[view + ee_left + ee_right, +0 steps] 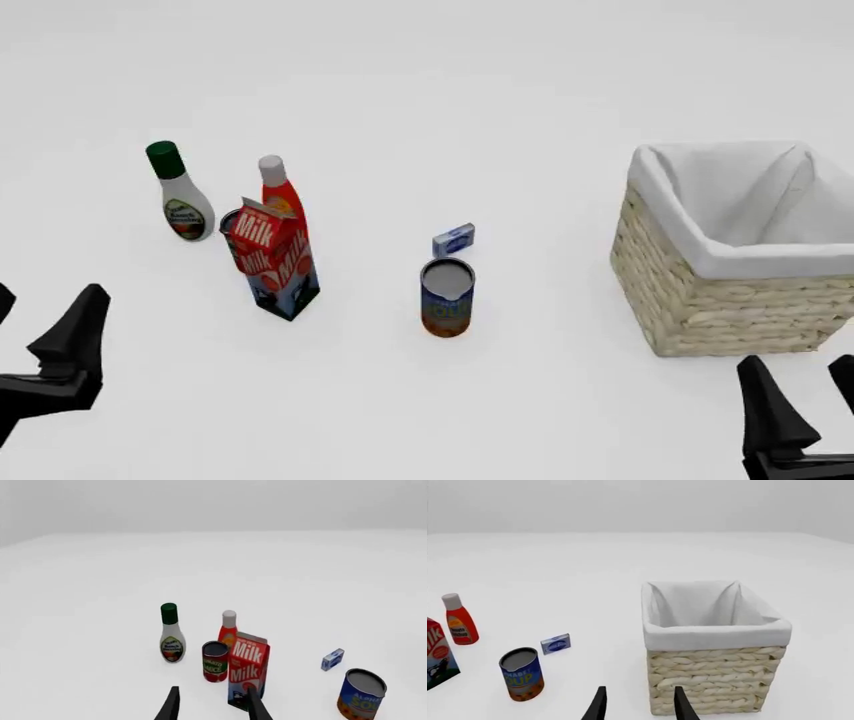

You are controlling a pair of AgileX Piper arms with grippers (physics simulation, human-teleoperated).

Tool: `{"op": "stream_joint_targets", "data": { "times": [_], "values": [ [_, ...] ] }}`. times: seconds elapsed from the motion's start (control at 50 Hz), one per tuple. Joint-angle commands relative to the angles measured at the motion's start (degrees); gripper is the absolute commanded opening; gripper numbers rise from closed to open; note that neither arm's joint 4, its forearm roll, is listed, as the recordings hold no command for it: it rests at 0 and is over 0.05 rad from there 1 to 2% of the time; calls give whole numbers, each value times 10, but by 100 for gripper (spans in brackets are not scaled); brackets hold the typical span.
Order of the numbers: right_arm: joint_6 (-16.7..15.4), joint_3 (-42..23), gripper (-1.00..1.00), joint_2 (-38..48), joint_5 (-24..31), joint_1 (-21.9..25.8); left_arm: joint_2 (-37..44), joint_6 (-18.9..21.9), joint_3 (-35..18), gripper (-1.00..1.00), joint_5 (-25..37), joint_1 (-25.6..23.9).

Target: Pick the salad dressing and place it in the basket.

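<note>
Nothing done yet as far as we see. Salad dressing upright on worktop, untouched, just left of red bottle and milk carton, soup can further right of carton. Basket well apart, far right of milk carton, looks empty inside. Left gripper spread, holding nothing, short of milk carton. Right gripper spread too, near basket. We still need whole pick, carry, drop. Dressing: small white bottle, narrow neck, dark green cap, oval green-orange label on belly.

White table: salad dressing, basket, groceries.
</note>
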Motion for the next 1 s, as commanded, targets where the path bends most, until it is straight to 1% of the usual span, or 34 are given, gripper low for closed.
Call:
{"op": "stream_joint_targets", "data": {
  "times": [0.02, 0.04, 0.08, 0.12, 0.14, 0.16, 0.2, 0.26, 0.28, 0.32, 0.42, 0.46, 0.48, 0.5, 0.52, 0.58, 0.64, 0.68, 0.7, 0.88, 1.0],
  "values": [
    [2, -1, 100, 0, 1, 4, 139, 30, -94, 100, -40, -6],
    [2, -1, 100, 0, 1, 4, 139, 30, -94, 100, -40, -6],
    [0, -1, 100, 1, 1, 5, 164, 33, -120, 100, -39, -9],
    [0, -2, 100, 2, 1, 8, 202, 26, -149, 100, -39, -11],
    [-1, -3, 100, 2, 2, 9, 216, 27, -160, 100, -40, -11],
    [-1, -4, 100, 2, 3, 9, 234, 36, -176, 100, -39, -14],
    [0, -4, 100, 3, 2, 10, 252, 38, -198, 100, -35, -11],
    [1, -4, 100, 2, 1, 12, 274, 42, -245, 100, -12, -14],
    [1, -4, 100, 2, 1, 12, 274, 42, -245, 100, -12, -14],
    [0, -3, 100, 3, 1, 12, 295, 47, -274, 100, -5, -9],
    [0, -6, 100, 3, 2, 15, 341, 29, -332, 100, 9, -5],
    [0, -6, 100, 3, 3, 16, 362, 27, -353, 100, 12, 0],
    [0, -6, 100, 3, 3, 16, 362, 27, -354, 100, 12, 0],
    [1, -3, 100, 2, 1, 16, 379, 22, -372, 100, 18, 2],
    [1, -3, 100, 3, 1, 16, 379, 22, -372, 100, 18, 2],
    [1, -3, 100, 2, 1, 16, 406, 23, -415, 100, 32, 19],
    [2, -4, 100, 1, 2, 16, 428, 26, -451, 100, 48, 24],
    [2, -4, 100, 1, 2, 16, 437, 28, -461, 100, 52, 27],
    [2, -3, 100, 1, 1, 17, 460, 35, -487, 100, 61, 41],
    [4, -1, 100, 0, 0, 16, 530, 33, -555, 100, 82, 56],
    [4, 0, 100, 0, -1, 18, 563, 35, -583, 100, 84, 71]
  ]
}}
